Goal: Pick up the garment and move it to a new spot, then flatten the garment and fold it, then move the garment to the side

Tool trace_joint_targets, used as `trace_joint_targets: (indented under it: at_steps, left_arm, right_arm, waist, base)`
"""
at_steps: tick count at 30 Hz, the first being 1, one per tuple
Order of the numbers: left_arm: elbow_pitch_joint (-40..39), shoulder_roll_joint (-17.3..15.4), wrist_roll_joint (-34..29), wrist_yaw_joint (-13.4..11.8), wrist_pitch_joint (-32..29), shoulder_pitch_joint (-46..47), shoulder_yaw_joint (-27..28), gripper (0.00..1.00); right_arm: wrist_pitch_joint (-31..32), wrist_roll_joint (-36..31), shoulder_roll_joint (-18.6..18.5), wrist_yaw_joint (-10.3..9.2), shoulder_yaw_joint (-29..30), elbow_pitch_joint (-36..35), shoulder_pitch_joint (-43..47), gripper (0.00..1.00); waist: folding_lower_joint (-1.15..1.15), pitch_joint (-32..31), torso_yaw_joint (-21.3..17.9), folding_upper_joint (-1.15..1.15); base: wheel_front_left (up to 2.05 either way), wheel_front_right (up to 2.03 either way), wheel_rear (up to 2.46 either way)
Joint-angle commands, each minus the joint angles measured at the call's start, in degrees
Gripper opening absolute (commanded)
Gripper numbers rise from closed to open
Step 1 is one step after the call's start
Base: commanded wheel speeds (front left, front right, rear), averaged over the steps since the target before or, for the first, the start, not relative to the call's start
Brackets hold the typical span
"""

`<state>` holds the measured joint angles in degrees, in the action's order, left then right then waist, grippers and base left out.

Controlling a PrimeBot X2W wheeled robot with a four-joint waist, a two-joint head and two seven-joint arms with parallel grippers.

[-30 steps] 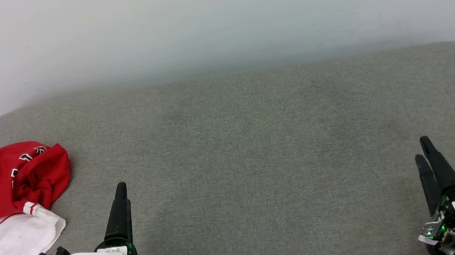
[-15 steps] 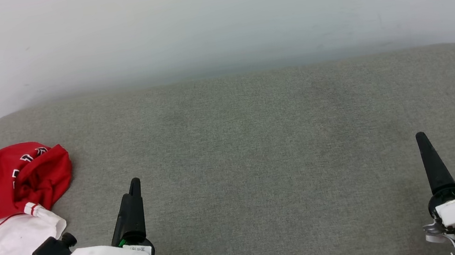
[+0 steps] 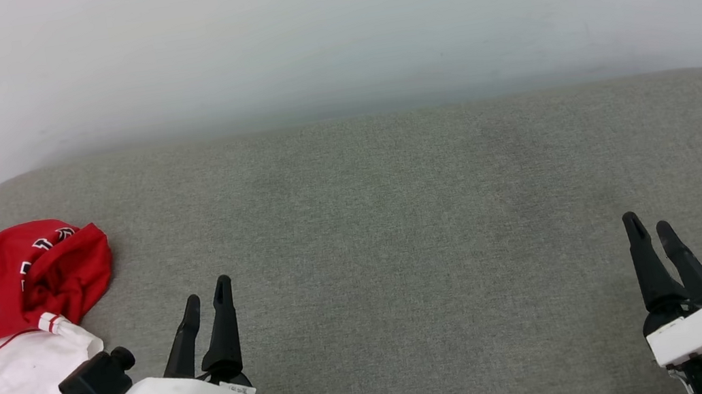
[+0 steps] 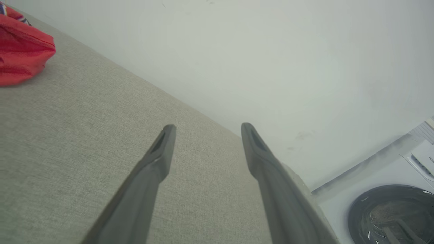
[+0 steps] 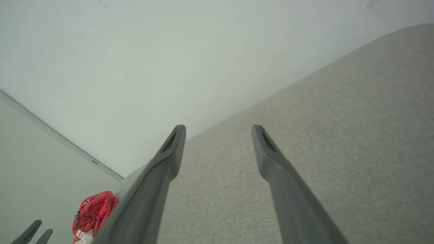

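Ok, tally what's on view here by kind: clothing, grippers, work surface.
garment: 1, red and white, crumpled
grippers: 2, left gripper and right gripper, both open and empty
padded surface: 1, grey
Total: 4

1. The garment (image 3: 30,311): crumpled heap, with its black lettering mostly folded under and unreadable.
2. Same garment, left wrist view: cut off by the left edge.
3. Round dark appliance door (image 4: 390,213): cropped at the bottom right corner. The label beside it is too small to read.
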<state>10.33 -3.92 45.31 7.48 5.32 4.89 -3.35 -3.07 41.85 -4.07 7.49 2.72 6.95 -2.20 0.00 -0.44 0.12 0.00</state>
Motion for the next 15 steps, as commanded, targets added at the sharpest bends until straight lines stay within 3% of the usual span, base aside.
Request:
trace_joint_targets:
  at_steps: [1, 15]
  left_arm:
    - [-0.69, -0.49, -2.23, 0.01, 0.72, 0.41, -0.19, 1.00]
    - [-0.28, -0.79, -13.70, -0.22, 3.01, 0.10, -0.96, 1.00]
  right_arm:
    - [-0.04, -2.76, -0.03, 0.01, -0.07, -1.23, -0.32, 1.00]
    - [0.70, -14.84, 0.68, 0.01, 0.16, -3.27, 0.70, 1.00]
  waist:
    - [0.00, 0.00, -0.02, 0.00]
    - [0.00, -0.07, 0.04, 0.00]
  base:
    - [0.00, 0.00, 0.00]
    - [0.00, 0.00, 0.00]
